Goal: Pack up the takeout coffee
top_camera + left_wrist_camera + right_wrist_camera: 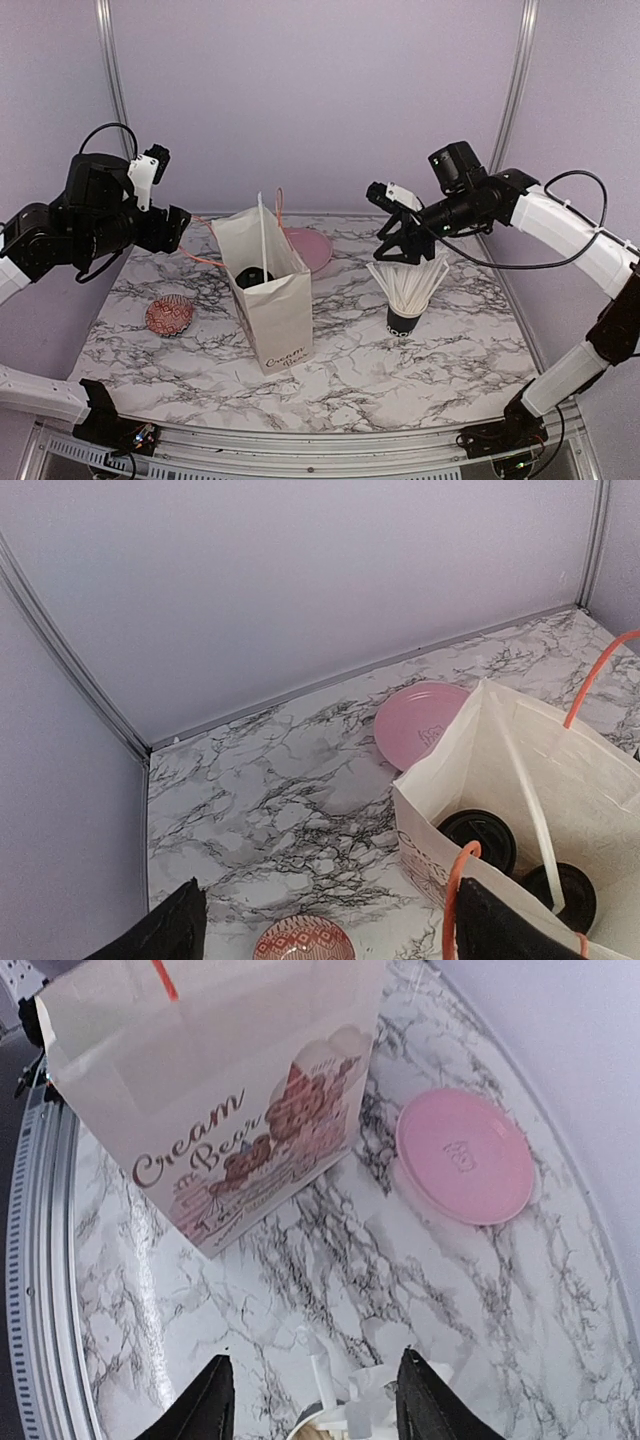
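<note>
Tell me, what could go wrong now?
The right gripper hangs open just above the white straws; a dip or swing might tip their black cup. The left gripper has a finger through an orange handle; tugging it could topple the tall paper bag and the lidded cups inside.

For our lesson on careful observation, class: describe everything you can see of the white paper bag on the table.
The paper bag is white and creased, and it stands upright with its mouth open on the marble table. Thin orange handles rise from its rim. One side bears "Cream Bear" in brown script with cartoon bears. Two black cup lids and a white straw show inside.
</note>
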{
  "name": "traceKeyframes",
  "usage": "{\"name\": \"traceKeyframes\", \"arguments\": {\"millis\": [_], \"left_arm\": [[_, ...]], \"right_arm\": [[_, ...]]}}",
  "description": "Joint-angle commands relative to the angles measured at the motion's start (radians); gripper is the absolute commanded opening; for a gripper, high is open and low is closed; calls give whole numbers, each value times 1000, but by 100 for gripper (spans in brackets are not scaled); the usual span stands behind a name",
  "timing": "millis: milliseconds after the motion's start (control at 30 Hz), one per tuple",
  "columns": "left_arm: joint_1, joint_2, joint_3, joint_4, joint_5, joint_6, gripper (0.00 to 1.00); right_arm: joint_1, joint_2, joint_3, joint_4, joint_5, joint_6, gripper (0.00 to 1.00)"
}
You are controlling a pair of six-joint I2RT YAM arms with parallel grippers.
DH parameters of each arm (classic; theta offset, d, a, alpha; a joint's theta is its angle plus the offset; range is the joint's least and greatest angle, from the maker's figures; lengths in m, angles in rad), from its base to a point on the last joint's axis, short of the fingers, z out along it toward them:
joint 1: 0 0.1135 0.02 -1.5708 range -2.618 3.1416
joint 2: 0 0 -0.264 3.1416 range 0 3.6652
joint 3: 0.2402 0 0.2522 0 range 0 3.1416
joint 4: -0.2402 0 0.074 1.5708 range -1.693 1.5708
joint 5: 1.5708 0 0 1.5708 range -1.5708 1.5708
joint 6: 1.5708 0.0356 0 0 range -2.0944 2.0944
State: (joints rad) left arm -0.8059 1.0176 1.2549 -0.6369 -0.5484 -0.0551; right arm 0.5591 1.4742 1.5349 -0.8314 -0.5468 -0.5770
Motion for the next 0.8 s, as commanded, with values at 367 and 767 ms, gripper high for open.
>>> {"name": "traceKeyframes", "arguments": {"millis": [367, 767], "left_arm": [[4, 3, -4, 52, 10, 17, 87], [4, 8, -10, 52, 20, 18, 87]], "right_arm": [[14, 72, -53, -13, 109, -25, 59], [49, 54, -3, -51, 155, -7, 51]]}}
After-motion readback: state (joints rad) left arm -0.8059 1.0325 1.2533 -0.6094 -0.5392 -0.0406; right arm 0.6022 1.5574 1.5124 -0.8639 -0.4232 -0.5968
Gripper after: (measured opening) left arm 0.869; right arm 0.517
